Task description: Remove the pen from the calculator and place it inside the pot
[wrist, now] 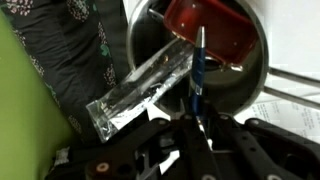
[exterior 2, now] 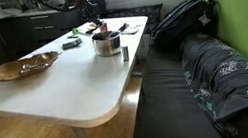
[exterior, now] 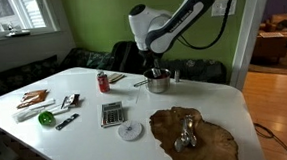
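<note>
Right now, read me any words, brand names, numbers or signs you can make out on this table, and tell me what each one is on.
No text can be read in any view.
Calculator: keys and display strip too small to read.
Red can: label too small to read.
Pen: blurred in the wrist view, no marking legible.

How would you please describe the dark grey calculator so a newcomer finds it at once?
On the large white table, find the round white disc beside the brown wooden slab. The dark grey rectangular calculator lies next to it, alone in having rows of keys.
</note>
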